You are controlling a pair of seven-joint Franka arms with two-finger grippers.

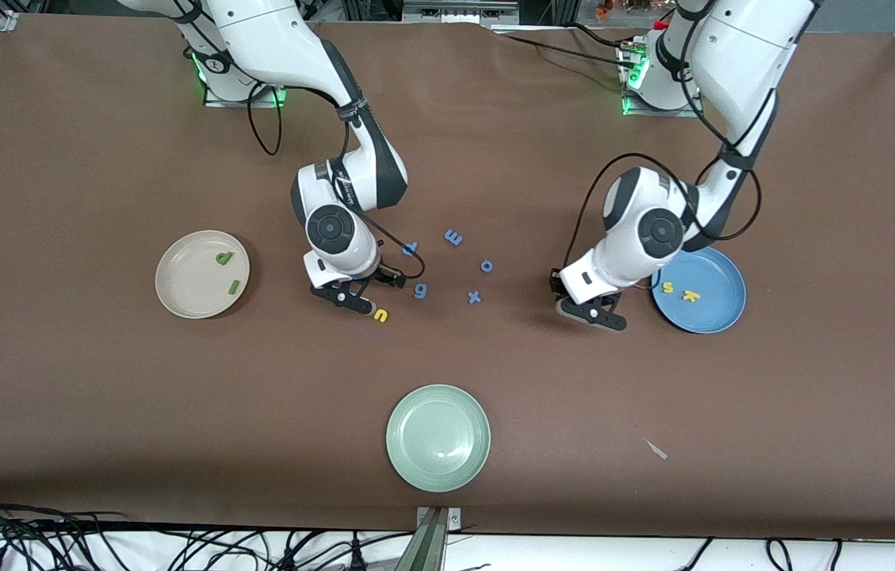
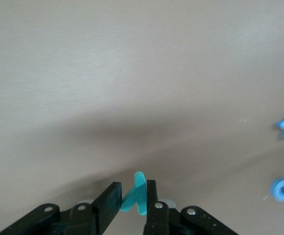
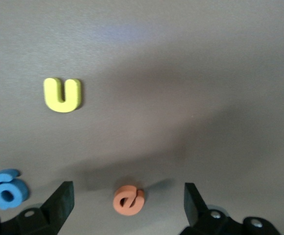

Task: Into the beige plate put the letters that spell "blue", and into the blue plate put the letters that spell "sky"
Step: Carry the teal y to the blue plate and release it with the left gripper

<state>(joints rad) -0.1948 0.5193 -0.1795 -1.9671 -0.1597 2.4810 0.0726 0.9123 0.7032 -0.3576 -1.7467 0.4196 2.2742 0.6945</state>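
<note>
Pale green plate point(image 1: 437, 438) aside, right jaws spread around orange e point(image 3: 128, 199); left jaws pinch teal y point(image 2: 136, 193).

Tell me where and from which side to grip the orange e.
The orange e lies flat on the table between the open fingers of the right gripper, beside the yellow u. Probably come straight down from above and pinch its rounded outer edges: lying flat, it offers no other faces.
</note>
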